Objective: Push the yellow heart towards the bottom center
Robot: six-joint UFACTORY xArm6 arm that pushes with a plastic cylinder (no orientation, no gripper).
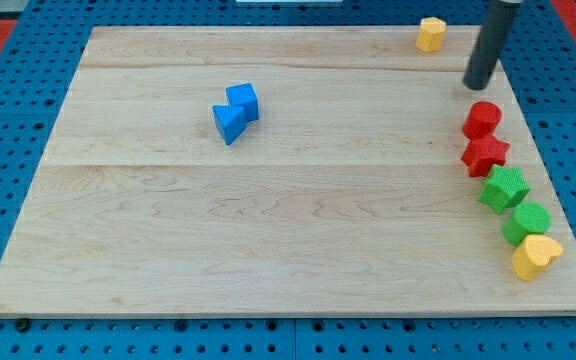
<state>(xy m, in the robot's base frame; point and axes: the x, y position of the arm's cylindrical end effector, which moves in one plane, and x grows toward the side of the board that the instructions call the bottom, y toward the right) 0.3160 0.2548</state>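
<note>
Nearest the view's bottom, at the right corner of the wooden board (pixel 268 240), lay the yellow heart (pixel 536 255), close to the board's right edge and touching, or very nearly touching, the green block (pixel 526 221) just above it. We judged that this crowding mattered: the heart sat at the end of a column running up the right side, so a push toward the bottom center would have to come from its right or upper right, where little room was left between it and the edge.

Above the round-looking green block came a green star-shaped block (pixel 505 187), then a red star-shaped one (pixel 485 154), then a red rounded block (pixel 482 118); at this size their exact shapes were hard for us to confirm.

Farther up and toward the view's left, well apart from the column, two blue blocks (pixel 235 111) sat touching each other, one a cube, the other wedge-like.

Our tool was a bare rod with nothing to open or close, and our tip (pixel 479 86) stood just above the red rounded block, clamped on nothing and well apart from the heart. Farthest away, at the top edge, rested a yellow block (pixel 430 34).
</note>
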